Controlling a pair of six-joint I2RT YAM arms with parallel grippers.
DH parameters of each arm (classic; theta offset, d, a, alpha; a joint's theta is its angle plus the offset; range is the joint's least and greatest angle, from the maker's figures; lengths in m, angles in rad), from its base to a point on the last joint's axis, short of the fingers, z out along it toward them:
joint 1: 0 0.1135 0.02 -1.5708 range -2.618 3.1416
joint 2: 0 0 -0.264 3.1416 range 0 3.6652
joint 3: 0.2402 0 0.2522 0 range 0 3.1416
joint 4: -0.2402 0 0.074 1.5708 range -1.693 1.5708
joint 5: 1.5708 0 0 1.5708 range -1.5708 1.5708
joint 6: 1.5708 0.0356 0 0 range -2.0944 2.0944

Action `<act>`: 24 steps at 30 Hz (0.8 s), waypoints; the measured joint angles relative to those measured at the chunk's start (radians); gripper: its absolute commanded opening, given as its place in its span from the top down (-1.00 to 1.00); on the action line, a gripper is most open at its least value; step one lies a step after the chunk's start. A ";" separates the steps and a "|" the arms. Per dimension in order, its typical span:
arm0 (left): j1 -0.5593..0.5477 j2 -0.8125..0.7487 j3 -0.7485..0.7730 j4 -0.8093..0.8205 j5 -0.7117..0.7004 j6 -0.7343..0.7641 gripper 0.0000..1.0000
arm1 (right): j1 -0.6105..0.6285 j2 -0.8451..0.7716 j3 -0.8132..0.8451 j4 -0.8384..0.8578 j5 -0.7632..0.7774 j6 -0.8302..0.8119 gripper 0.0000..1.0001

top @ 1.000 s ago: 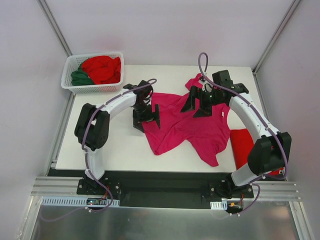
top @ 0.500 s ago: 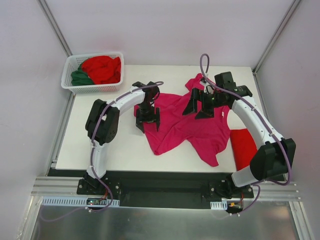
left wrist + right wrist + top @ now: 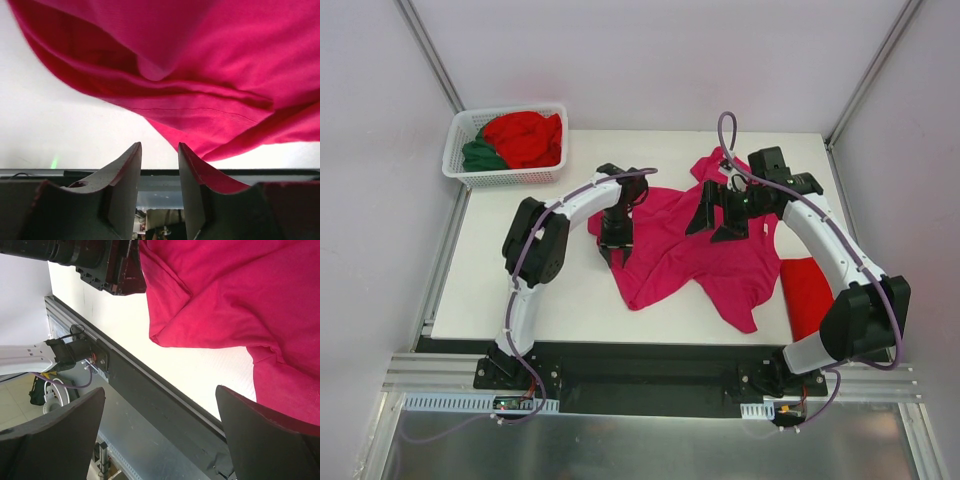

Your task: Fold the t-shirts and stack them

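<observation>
A magenta-pink t-shirt (image 3: 690, 250) lies crumpled and spread across the middle of the white table (image 3: 550, 290). My left gripper (image 3: 617, 243) stands at the shirt's left edge, its jaws narrowed to a small gap. In the left wrist view that gap (image 3: 160, 145) is empty, and the pink cloth (image 3: 200, 60) runs past the outside of the right finger (image 3: 192, 170). My right gripper (image 3: 718, 215) hovers wide open over the shirt's upper right part, with nothing between its fingers (image 3: 160, 390). A folded bright red t-shirt (image 3: 805, 295) lies at the table's right edge.
A white lattice basket (image 3: 455, 165) at the back left corner holds a red t-shirt (image 3: 525, 138) and a dark green one (image 3: 480, 155). The table's front edge and a black rail (image 3: 165, 390) run below the right gripper. Grey walls stand close on both sides.
The left gripper has stayed at the pink shirt's left edge, turned, and drawn its jaws much closer together. The right gripper has barely shifted and stays wide open.
</observation>
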 measured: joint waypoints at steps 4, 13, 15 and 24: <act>-0.009 0.003 0.001 -0.012 -0.061 0.000 0.18 | 0.000 0.000 -0.008 -0.001 -0.001 -0.001 -0.92; -0.055 0.016 0.001 0.003 -0.159 -0.005 0.00 | 0.000 0.000 -0.008 0.000 -0.019 -0.003 -0.92; -0.066 0.016 -0.006 0.023 -0.167 -0.006 0.00 | 0.000 0.000 -0.009 0.000 -0.023 -0.003 -0.92; -0.095 0.006 -0.039 0.098 -0.175 -0.008 -0.01 | 0.000 0.000 -0.023 0.003 -0.036 -0.003 -0.92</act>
